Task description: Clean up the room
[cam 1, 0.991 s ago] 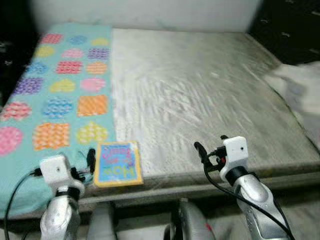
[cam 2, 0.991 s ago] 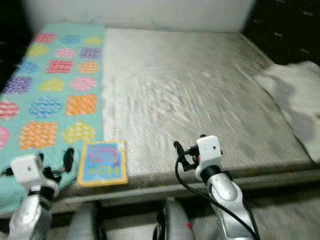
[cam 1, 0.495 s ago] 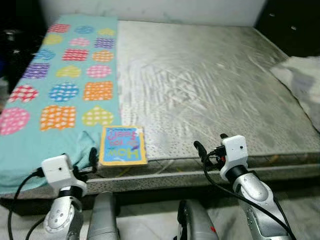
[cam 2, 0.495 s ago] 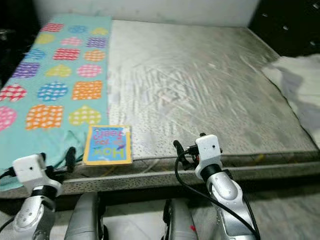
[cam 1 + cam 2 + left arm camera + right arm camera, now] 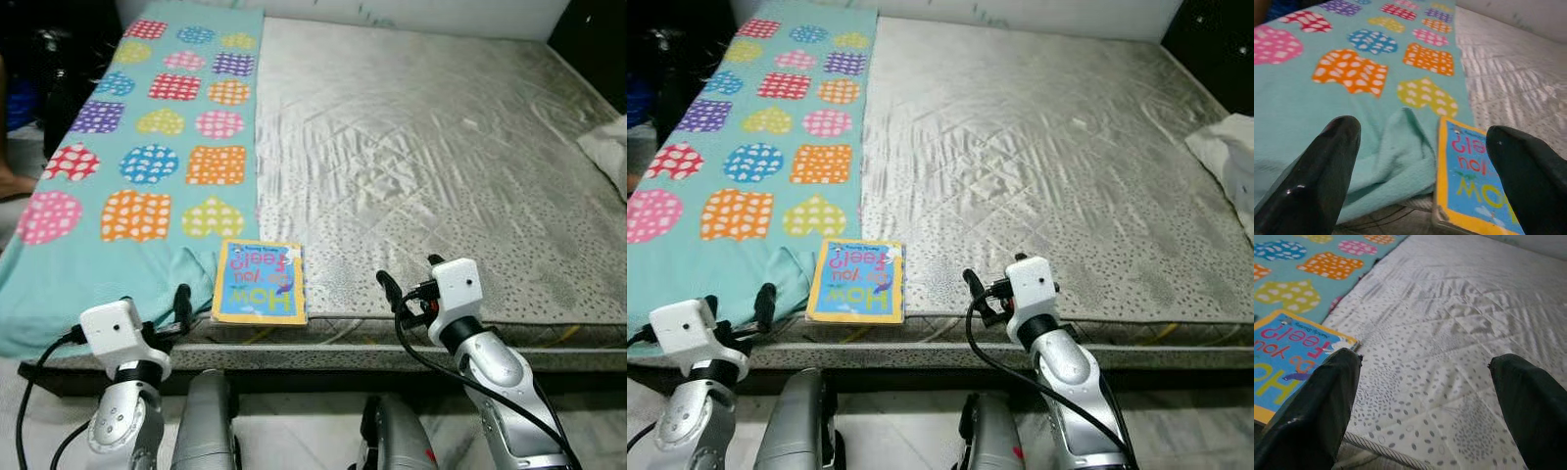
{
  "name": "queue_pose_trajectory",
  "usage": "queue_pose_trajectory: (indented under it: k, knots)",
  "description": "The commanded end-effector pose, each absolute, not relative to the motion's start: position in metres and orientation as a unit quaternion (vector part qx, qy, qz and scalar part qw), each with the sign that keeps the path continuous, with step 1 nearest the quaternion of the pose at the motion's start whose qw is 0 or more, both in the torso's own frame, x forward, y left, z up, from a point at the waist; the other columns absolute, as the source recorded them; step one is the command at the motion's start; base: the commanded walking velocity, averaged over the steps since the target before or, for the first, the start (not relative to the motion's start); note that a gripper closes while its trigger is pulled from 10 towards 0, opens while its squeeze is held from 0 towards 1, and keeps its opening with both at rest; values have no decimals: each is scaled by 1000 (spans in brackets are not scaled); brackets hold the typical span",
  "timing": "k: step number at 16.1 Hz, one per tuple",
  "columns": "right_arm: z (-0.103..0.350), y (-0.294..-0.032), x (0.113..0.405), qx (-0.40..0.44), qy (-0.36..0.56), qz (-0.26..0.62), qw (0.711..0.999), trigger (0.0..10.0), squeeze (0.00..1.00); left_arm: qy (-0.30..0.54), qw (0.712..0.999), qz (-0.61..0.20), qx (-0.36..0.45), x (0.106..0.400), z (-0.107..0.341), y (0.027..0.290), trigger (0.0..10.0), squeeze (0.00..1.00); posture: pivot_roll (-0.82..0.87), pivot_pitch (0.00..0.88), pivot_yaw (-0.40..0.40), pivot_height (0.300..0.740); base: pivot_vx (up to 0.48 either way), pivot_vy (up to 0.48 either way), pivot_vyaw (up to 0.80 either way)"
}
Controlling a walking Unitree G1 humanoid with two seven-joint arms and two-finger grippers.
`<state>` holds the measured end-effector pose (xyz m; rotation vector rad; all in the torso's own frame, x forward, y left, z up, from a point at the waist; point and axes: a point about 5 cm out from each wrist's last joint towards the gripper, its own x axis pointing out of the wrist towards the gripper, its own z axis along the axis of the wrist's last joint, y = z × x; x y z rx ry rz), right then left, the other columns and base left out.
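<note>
Left pincer (image 5: 1422,161) spread wide, gripping nothing, hovering at the bed's near edge over the teal blanket (image 5: 147,166) (hearts and squares print). Right pincer (image 5: 1425,396) also wide apart and empty, above the bare grey mattress (image 5: 431,166). Children's book (image 5: 260,282) lies flat at the mattress front edge, touching the blanket's rumpled corner, between both pincers. White cloth (image 5: 1229,162) on the bed's right side.

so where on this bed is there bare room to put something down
The grey quilted mattress is bare from the edge of the teal heart-patterned blanket across to the white cloth at its far right side. The near left edge is crowded: the yellow-bordered blue picture book lies beside the blanket's bunched corner.
</note>
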<state>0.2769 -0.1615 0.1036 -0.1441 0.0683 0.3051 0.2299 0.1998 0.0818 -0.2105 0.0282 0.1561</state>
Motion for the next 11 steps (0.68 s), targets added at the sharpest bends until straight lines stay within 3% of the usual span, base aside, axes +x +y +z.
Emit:
queue_pose_trajectory:
  k: [1, 11]
  knots:
    - [100, -166, 275, -68, 43, 147, 986, 10000, 0, 10, 992, 69, -106, 229, 85, 198, 10000, 0, -94, 142, -91, 600, 292, 0, 0]
    - [99, -165, 275, -64, 44, 147, 986, 10000, 0, 12, 992, 62, -108, 230, 85, 197, 10000, 0, -93, 145, -88, 600, 338, 0, 0]
